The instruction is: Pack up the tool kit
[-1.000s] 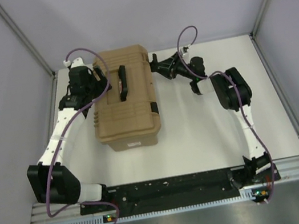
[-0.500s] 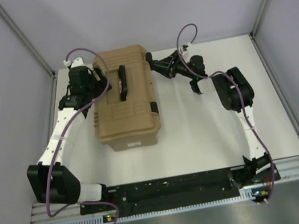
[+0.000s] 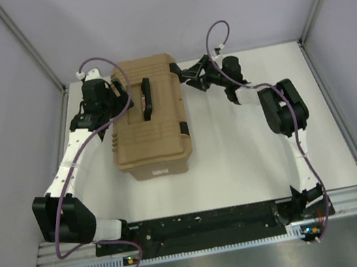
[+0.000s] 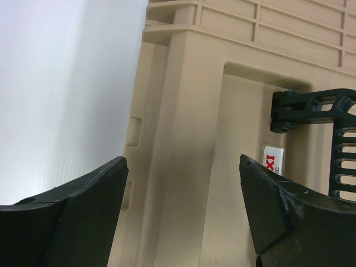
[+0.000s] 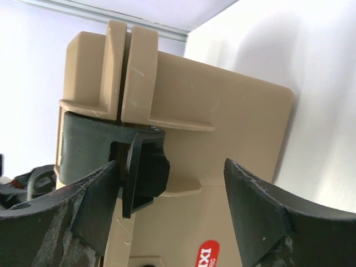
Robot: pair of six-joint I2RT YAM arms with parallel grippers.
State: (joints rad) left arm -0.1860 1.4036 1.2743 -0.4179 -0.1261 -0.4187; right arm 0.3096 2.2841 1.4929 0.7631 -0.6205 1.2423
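The toolbox (image 3: 149, 118) sits shut on the table (image 3: 251, 155). The right gripper (image 5: 171, 167), jaws apart, straddles the farther of 2 latches (image 5: 139, 167). It looks best pressed squarely, with the open left gripper (image 4: 181, 167) bracing the opposite side.

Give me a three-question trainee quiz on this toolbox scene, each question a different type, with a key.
1. True or false: the tan toolbox stands open.
2. In the right wrist view, which black part shows between the fingers of the right gripper? A) carry handle B) latch C) hammer
3. Fill in: the left gripper and the right gripper are both ____.

Key: 1 false, it is closed; 2 B; 3 open.
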